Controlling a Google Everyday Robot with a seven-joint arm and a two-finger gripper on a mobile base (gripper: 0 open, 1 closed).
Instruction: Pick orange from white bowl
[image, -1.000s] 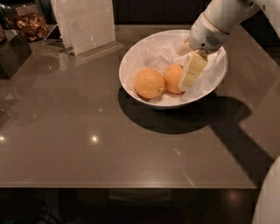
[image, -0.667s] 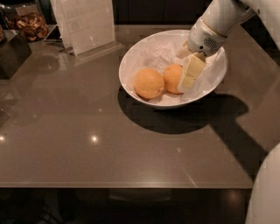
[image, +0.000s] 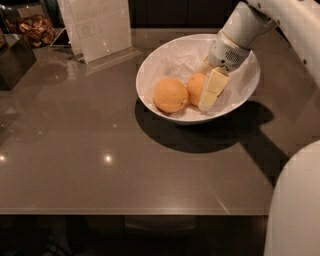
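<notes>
Deep-orange, looked firm but slick and roll-prone, wanted pinching across the middle; saw gripper (image: 212, 91) against the orange (image: 195, 89) in the white bowl (image: 148, 75), couldn't tell if clamped.

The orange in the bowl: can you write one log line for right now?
gripper: down inside white bowl, against orange | orange: resting in bowl, next to paler orange | pick: not lifted yet

Cream pincer (image: 205, 95) in the white bowl (image: 150, 75); deep-coloured orange (image: 195, 86); paler twin (image: 170, 95); grey-brown table (image: 125, 165).
</notes>
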